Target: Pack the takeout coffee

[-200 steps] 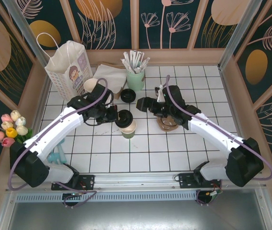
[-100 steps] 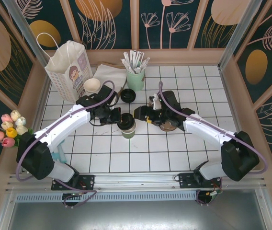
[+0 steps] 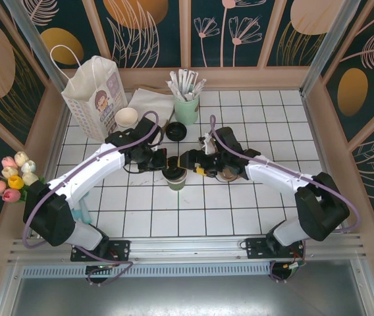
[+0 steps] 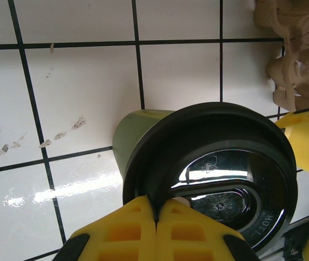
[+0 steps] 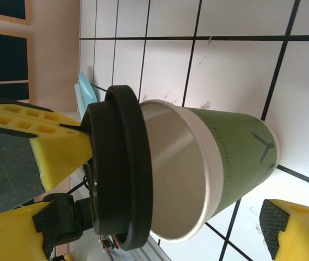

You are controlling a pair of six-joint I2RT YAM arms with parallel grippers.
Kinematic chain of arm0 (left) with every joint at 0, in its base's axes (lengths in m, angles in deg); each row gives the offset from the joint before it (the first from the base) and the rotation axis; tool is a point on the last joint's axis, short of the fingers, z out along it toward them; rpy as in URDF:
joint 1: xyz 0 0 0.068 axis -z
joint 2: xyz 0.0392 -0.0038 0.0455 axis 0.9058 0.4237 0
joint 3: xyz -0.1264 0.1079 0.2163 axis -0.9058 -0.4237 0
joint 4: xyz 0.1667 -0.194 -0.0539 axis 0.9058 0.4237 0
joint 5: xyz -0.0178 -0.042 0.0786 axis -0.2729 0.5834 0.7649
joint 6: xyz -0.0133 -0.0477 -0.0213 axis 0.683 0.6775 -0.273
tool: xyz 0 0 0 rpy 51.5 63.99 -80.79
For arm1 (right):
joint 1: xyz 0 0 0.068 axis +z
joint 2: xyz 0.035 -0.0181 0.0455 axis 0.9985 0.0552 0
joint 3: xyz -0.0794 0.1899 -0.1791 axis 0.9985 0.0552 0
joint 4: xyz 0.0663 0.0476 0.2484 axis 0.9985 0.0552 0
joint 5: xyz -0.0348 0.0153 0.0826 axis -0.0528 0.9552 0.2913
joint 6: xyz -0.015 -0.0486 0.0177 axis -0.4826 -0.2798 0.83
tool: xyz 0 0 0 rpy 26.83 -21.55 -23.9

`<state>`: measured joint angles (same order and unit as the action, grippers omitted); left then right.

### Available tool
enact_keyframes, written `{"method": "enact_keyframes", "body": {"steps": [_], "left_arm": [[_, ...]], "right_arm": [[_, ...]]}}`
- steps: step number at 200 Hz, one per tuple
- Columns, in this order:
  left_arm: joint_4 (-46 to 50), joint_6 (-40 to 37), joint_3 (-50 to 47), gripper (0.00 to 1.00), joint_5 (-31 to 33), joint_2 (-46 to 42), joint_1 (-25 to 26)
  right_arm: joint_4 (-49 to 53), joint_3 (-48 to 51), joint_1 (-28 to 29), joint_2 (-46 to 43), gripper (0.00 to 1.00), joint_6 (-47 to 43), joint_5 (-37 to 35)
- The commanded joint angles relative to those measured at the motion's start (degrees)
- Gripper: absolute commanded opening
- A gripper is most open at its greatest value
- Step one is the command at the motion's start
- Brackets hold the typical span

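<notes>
On the table, the right gripper gapes wide either side of the upright cup, probably to steady it. The left gripper is pinched tight on the lid's edge, tilting it just above the mouth, not seated yet.

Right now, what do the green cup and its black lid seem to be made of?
The cup looks like matte paper: dull green wall, cream rolled rim. The lid looks like glossy moulded plastic: bright reflections, raised lettering.
</notes>
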<state>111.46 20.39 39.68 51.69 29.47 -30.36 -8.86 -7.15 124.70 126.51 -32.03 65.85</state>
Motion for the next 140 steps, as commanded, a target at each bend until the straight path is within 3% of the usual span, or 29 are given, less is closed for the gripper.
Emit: {"method": "enact_keyframes", "body": {"steps": [1,140], "left_arm": [[2.3,-1.7,1.1,0.0,-0.3,1.1,0.5],[-1.0,-1.0,-1.6,0.0,-3.1,2.6,0.6]], "right_arm": [[-2.7,0.6,0.6,0.8,0.96,0.9,1.2],[-6.2,1.2,2.9,2.9,0.96,2.3,2.3]]}}
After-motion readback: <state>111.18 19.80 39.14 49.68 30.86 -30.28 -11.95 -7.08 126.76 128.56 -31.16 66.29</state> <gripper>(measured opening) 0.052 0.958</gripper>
